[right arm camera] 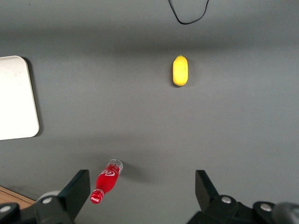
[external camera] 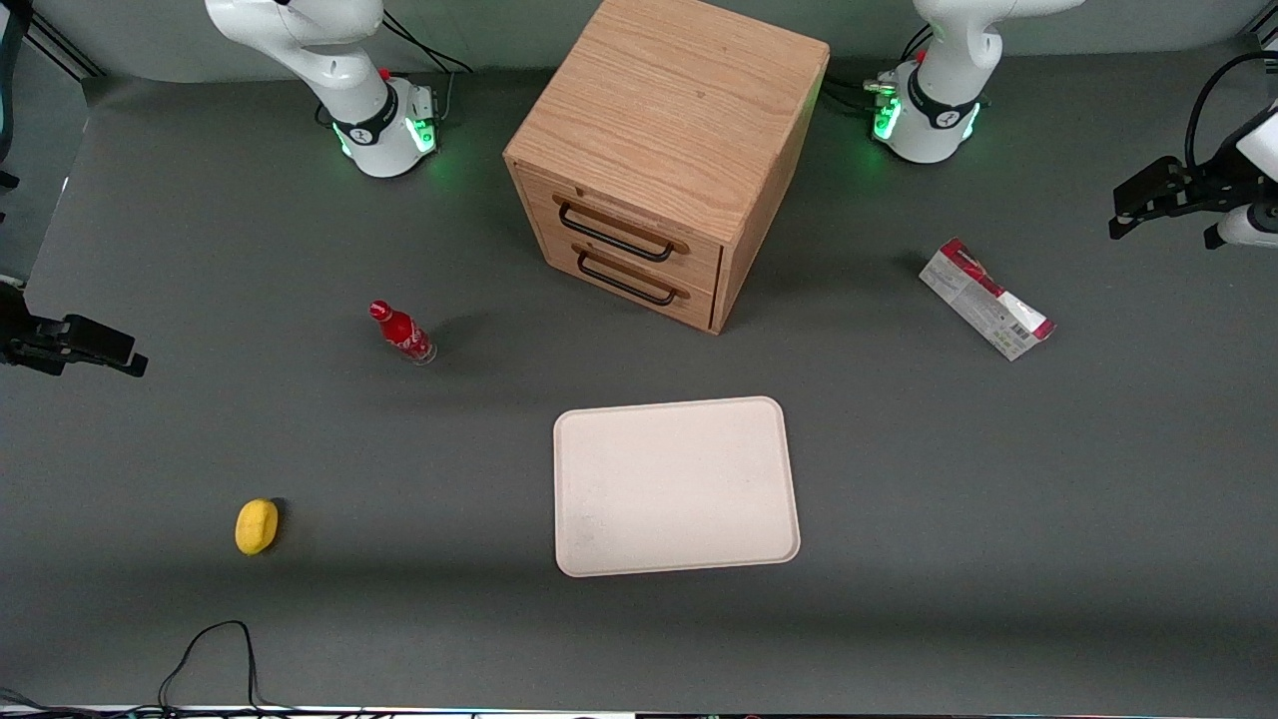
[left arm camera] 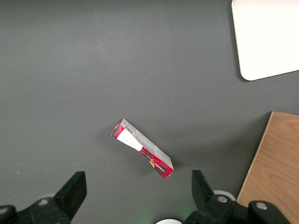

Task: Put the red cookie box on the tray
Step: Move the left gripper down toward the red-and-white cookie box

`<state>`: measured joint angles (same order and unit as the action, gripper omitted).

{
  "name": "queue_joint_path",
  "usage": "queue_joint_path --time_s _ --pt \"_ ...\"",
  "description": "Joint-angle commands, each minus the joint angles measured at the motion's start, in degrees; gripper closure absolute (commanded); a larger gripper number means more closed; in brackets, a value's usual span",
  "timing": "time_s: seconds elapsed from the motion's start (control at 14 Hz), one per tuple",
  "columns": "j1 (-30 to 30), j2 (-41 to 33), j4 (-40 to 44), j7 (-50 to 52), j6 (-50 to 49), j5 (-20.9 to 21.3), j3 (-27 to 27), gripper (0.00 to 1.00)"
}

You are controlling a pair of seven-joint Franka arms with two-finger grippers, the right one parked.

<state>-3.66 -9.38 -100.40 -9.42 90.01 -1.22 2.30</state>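
Note:
The red cookie box [external camera: 985, 298] stands on its long narrow edge on the grey table toward the working arm's end, beside the wooden drawer cabinet [external camera: 659, 150]. It also shows in the left wrist view [left arm camera: 142, 148], slanted, with its red end nearest the fingers. The cream-white tray [external camera: 676, 486] lies empty, nearer the front camera than the cabinet; a corner of it shows in the left wrist view [left arm camera: 266, 37]. My left gripper [external camera: 1126, 212] hangs high above the table, out past the box toward the working arm's end. In its wrist view the gripper [left arm camera: 136, 189] is open and empty.
A small red bottle [external camera: 402, 333] stands toward the parked arm's end. A yellow lemon-like object [external camera: 257, 525] lies nearer the front camera. A black cable [external camera: 210, 659] loops at the front edge. The cabinet's side shows in the left wrist view [left arm camera: 275, 168].

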Motion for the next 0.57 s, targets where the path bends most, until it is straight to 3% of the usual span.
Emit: queue_joint_path --time_s 0.0,0.07,0.29,0.5 --pt "-0.21 -0.99 0.56 -1.13 -1.24 -0.09 -0.01 0.00" --pt "-0.21 -0.90 0.56 -1.13 -1.24 -0.01 -0.01 0.00" --pt "-0.47 0.24 -2.24 -1.30 0.34 5.51 -0.62 0.00" --pt "-0.65 -0.02 -8.91 5.24 2.09 5.62 -1.32 0.00"
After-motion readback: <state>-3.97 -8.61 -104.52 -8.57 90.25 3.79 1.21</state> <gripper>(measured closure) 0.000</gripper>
